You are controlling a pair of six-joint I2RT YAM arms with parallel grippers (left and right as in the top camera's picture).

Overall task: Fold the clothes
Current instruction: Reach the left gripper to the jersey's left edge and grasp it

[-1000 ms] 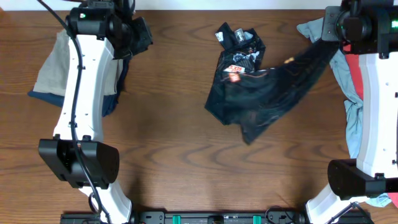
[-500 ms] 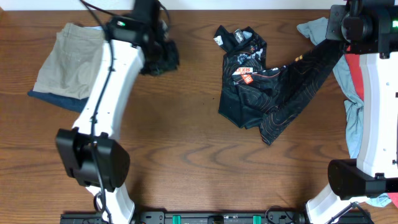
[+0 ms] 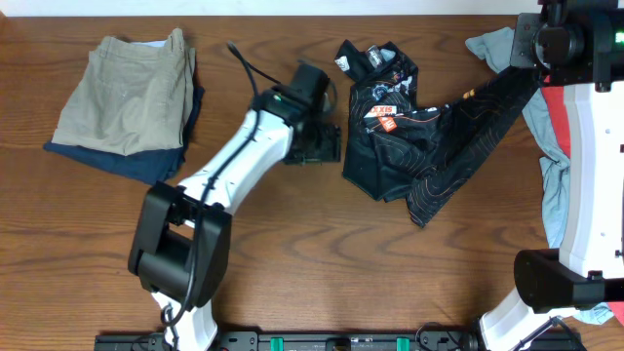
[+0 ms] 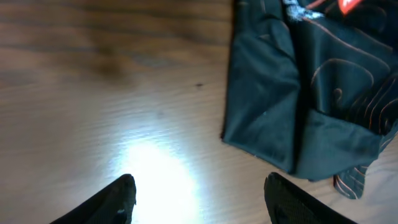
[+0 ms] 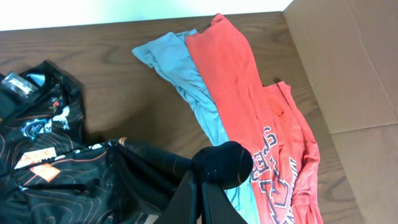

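Note:
The clothes, a black jersey (image 3: pixel 405 146) with orange contour lines and small logos, lie crumpled at the table's middle right. One end stretches up and to the right into my right gripper (image 5: pixel 200 179), which is shut on a bunched knot of the black fabric (image 5: pixel 222 163). In the overhead view that end rises towards the right arm's head (image 3: pixel 556 39). My left gripper (image 3: pixel 320 146) hovers just left of the jersey's left edge (image 4: pixel 273 106). It is open (image 4: pixel 200 186), with bare, brightly lit wood between its fingertips (image 4: pixel 127 186).
Folded khaki shorts (image 3: pixel 127 93) on a navy garment (image 3: pixel 146 164) lie at the far left. A red T-shirt (image 5: pixel 261 118) and a light grey-blue T-shirt (image 5: pixel 180 68) lie under the right arm. A cardboard sheet (image 5: pixel 348 62) borders the table's right side.
My left arm has swung from the khaki pile at the left across to the jersey's left edge, and its jaws have opened. The jersey shifted slightly right; my right gripper keeps its hold.

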